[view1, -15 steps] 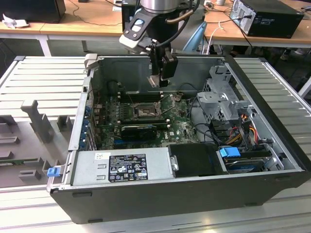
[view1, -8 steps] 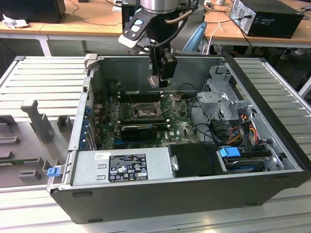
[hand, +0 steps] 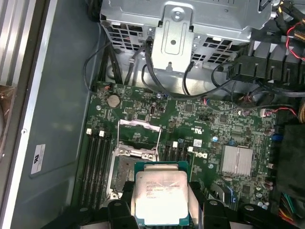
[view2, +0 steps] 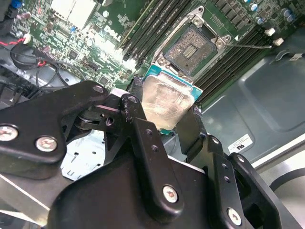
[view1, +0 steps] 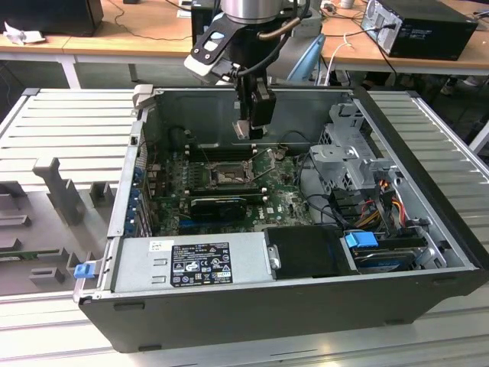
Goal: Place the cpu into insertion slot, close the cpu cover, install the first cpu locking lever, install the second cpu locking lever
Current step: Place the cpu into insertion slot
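We are clamping the cpu (view2: 167,98) by two opposite edges in the gripper (view2: 164,119), metal top toward the wrist cameras so its underside is facing the bare insertion slot (view2: 193,45) beyond, while the cpu cover (hand: 138,124) is standing flipped open, leaving that socket clear on the green board (hand: 205,124) inside the case (view1: 306,306).

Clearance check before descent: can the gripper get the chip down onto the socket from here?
Probably yes. The gripper holds the chip well above the socket, whose cover looks swung back; the gap between them looks free.
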Robot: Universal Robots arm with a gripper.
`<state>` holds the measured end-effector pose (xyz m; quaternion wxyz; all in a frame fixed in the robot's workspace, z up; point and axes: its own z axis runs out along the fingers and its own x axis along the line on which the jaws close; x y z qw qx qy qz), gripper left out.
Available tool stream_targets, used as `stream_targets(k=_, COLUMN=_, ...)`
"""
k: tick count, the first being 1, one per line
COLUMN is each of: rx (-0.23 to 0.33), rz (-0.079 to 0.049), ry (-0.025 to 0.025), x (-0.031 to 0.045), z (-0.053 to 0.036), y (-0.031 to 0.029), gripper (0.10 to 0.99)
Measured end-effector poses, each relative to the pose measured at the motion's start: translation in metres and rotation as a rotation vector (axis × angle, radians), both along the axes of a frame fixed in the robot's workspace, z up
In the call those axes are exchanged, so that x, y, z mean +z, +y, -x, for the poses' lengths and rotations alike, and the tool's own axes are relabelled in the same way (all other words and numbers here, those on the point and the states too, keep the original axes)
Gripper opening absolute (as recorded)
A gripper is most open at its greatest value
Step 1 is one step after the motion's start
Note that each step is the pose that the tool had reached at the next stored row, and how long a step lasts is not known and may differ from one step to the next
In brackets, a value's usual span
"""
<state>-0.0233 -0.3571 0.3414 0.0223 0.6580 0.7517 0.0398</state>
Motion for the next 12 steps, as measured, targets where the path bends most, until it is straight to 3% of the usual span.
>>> stream_targets(k=7, rx=-0.027, rz=0.000, ry=-0.0001, x=-0.0033, z=0.0043, y=0.0000, gripper=0.529)
stream_targets(k=12, rx=-0.030, rz=0.000, ry=0.0000, x=-0.0116, z=0.0047, y=0.0000, gripper=0.529)
